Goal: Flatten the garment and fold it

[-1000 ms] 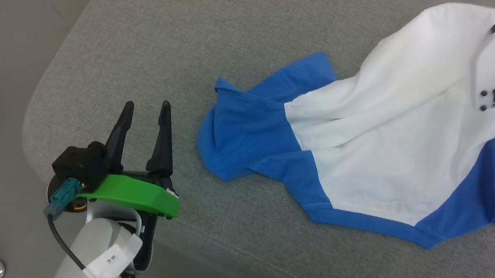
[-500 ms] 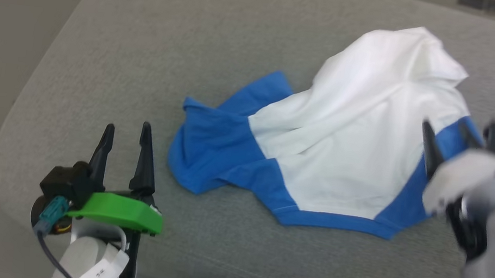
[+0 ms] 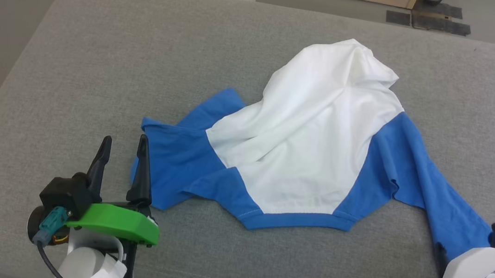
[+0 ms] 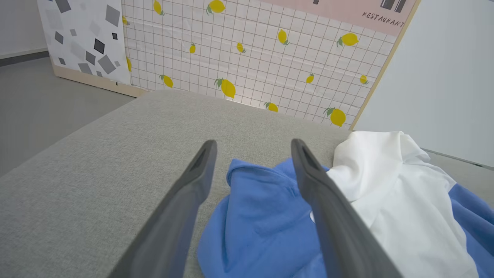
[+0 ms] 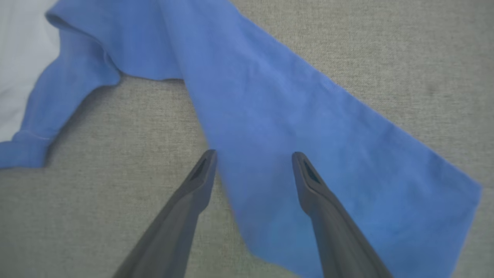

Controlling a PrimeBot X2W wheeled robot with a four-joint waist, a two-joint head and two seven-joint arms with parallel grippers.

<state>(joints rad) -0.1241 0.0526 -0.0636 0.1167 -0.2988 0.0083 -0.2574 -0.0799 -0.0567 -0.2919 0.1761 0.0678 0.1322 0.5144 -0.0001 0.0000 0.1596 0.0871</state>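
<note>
I have the garment (image 3: 306, 155) lying crumpled in the middle of the grey padded worktop (image 3: 99, 47), with its white body humped up at the far side. The right sleeve (image 5: 308, 135) is drawn out long and flat toward my right arm. The left sleeve (image 3: 179, 164) is doubled over on itself.

The right gripper (image 5: 254, 155) hangs over the long sleeve with its fingers apart, gripping nothing. The left gripper (image 3: 125, 140) sits just beside the bunched sleeve, also with fingers apart and empty.

My worry is the left side. If I pinch that doubled cloth I may catch both layers, and pulling would then drag the whole shirt rather than open the sleeve. On the right, a low finger could snag the flat sleeve and ruck it up again — soft cotton creeps easily.
</note>
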